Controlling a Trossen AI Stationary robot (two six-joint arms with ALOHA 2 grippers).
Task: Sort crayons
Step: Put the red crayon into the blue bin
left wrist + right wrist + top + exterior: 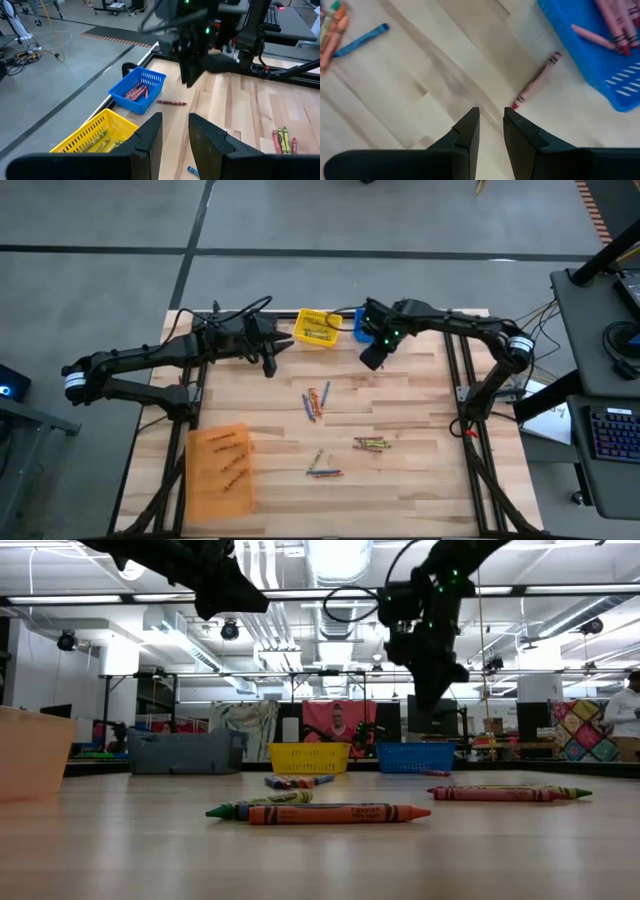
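Observation:
Loose crayons lie flat in small groups on the wooden table: one group (315,400) at mid-table, one (372,443) to the right, one (322,470) nearer the front. A single red crayon (537,82) lies on the table beside the blue bin (620,95). My right gripper (491,112) hangs above the table close to this crayon, pointing steeply down, open and with nothing in it. My left gripper (175,120) hovers near the yellow bin (95,132), pointing nearly level, open and with nothing in it.
The blue bin holds red crayons and the yellow bin (317,328) holds yellow-green ones; both stand at the far edge. An orange bin (220,470) with orange crayons stands at the front left. Bare wood lies between the crayon groups.

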